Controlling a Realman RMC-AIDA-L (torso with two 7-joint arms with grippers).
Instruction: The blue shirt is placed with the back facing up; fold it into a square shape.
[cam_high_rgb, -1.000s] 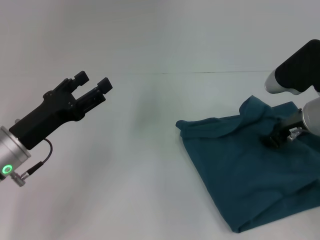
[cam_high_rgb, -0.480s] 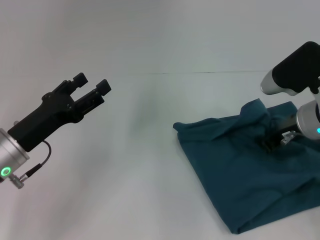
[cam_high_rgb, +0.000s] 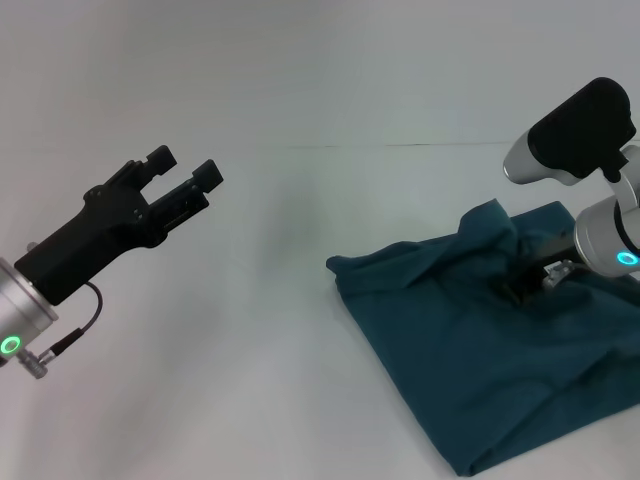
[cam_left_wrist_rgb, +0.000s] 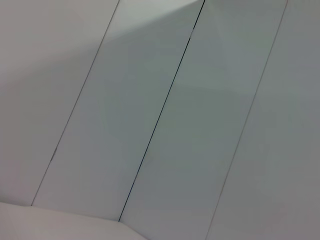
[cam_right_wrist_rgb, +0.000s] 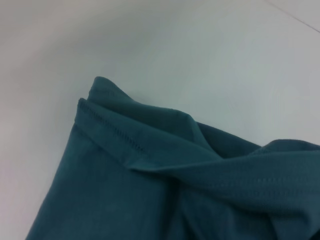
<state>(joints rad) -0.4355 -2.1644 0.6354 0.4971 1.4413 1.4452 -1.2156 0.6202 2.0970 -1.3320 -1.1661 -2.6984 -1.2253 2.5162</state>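
Gripping a bunched ridge of the blue shirt (cam_high_rgb: 480, 350) with the right gripper (cam_high_rgb: 522, 287), jaws apparently clamped on cloth, fingertips mostly buried in the folds. Pulling fabric up into a peak around the grasp, far-right side of the table (cam_high_rgb: 300, 300). Lying partly folded, shirt sitting right of centre, hemmed corner pointing toward the middle, double layer showing in the right wrist view (cam_right_wrist_rgb: 125, 165). Hovering well apart on the left, left gripper (cam_high_rgb: 182, 178), fingers spread, holding nothing; its wrist camera seeing only bare panels. Judging the step: dragging the whole part-folded shirt left, toward the middle. Needing next: sliding the whole shirt further left toward the middle. Risking a bunched, crooked crease otherwise.
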